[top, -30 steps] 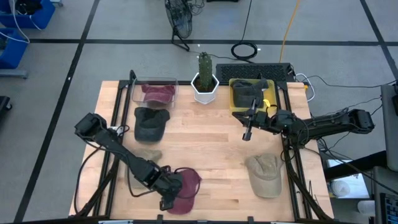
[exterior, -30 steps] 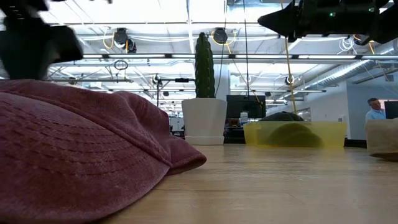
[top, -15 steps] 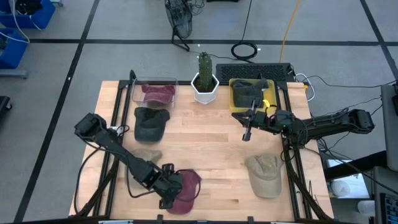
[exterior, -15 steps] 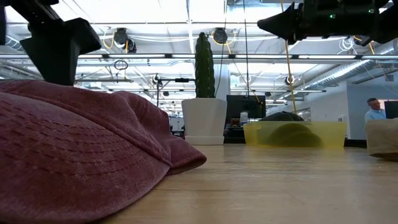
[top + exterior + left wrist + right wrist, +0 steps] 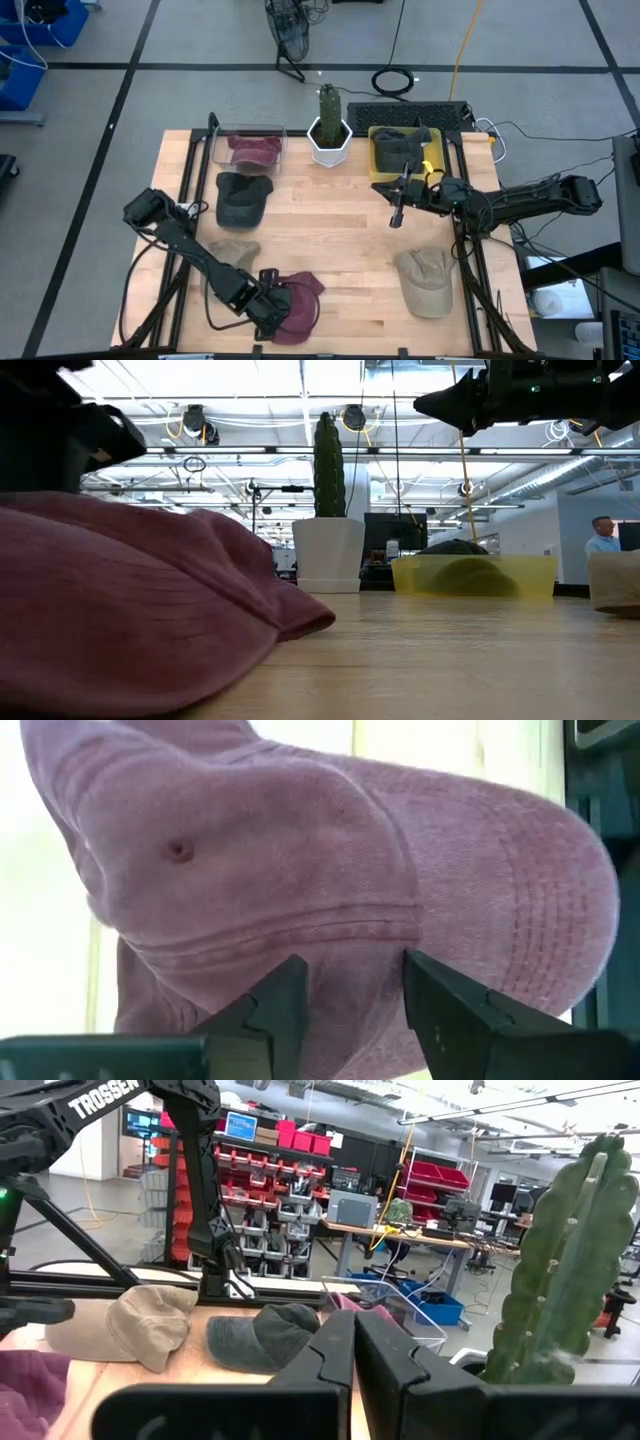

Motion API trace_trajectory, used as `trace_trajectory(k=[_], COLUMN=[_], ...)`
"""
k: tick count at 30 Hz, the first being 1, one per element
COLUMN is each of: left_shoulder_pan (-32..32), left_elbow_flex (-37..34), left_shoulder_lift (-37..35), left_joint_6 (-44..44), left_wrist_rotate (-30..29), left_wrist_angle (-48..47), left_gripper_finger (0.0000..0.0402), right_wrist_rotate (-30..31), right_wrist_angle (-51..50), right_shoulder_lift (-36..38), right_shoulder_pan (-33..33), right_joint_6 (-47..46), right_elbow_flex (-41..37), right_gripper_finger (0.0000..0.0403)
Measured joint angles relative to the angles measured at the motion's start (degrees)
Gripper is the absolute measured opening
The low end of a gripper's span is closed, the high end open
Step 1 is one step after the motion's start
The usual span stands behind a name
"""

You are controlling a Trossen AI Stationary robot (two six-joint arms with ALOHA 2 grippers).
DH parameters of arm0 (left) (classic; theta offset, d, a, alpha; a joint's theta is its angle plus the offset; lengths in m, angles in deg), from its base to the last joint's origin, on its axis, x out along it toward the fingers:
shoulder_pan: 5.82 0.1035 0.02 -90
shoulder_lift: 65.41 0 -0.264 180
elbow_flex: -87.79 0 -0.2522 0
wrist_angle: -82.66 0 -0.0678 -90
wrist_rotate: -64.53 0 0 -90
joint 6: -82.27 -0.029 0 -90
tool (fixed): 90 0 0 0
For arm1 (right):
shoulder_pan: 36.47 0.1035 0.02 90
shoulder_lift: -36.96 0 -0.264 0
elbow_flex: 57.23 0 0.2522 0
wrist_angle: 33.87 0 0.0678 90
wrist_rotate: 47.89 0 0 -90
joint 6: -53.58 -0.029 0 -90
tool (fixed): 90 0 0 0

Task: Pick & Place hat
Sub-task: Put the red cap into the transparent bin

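Your maroon cap (image 5: 296,303) lies on the near edge of the table (image 5: 330,215), directly under and ahead of the left hand (image 5: 268,309). In the left wrist view the cap (image 5: 330,890) fills nearly everything, the brim's rounded edge in view, and the two fingers (image 5: 285,995) press into the fabric at the seam between crown and brim with a fold of cloth between them. They are partly drawn in, still closing on the cap, though you cannot see how much fabric lies between them. From above, the wrist covers the cap's left part. In the low view the cap (image 5: 140,610) blocks most of the near table, and only a dark blur of the arm shows above it.

Just behind the left hand a tan cap (image 5: 232,250) lies half under the arm; farther back sit a dark grey cap (image 5: 243,198) and a clear bin (image 5: 248,148) holding another maroon cap.

The right hand (image 5: 397,214) hangs above the table well away from your cap, its fingers (image 5: 335,1345) pressed together and holding nothing. Just behind it stands a yellow bin (image 5: 405,155) with a dark cap inside, beside a potted cactus (image 5: 329,125). A second tan cap (image 5: 424,278) lies on the near right.
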Motion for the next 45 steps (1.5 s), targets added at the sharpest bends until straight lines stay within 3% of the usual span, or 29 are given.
trace_trajectory(k=[10,22,30,45], left_shoulder_pan=[1.0,4.6,10.0,25.7], left_elbow_flex=[0.1,0.1,0.1,0.1], left_shoulder_lift=[0.4,0.3,0.3,0.3], left_joint_6=[-1.6,-8.0,-21.2,-45.5], left_wrist_rotate=[-0.1,-1.2,-5.7,-12.5], left_wrist_angle=[0.2,-6.4,-10.9,-16.8], left_gripper_finger=[0.0151,0.0011,0.0011,0.0008], right_wrist_rotate=[0.0,0.0,0.0,0.0], right_wrist_angle=[-0.1,-0.1,-0.5,-0.6], right_shoulder_lift=[0.0,0.0,0.0,0.0], right_shoulder_pan=[0.0,0.0,0.0,0.0], right_joint_6=[0.0,0.0,0.0,0.4], right_elbow_flex=[0.0,0.0,0.0,0.0], right_gripper_finger=[0.0004,0.0004,0.0004,0.0004])
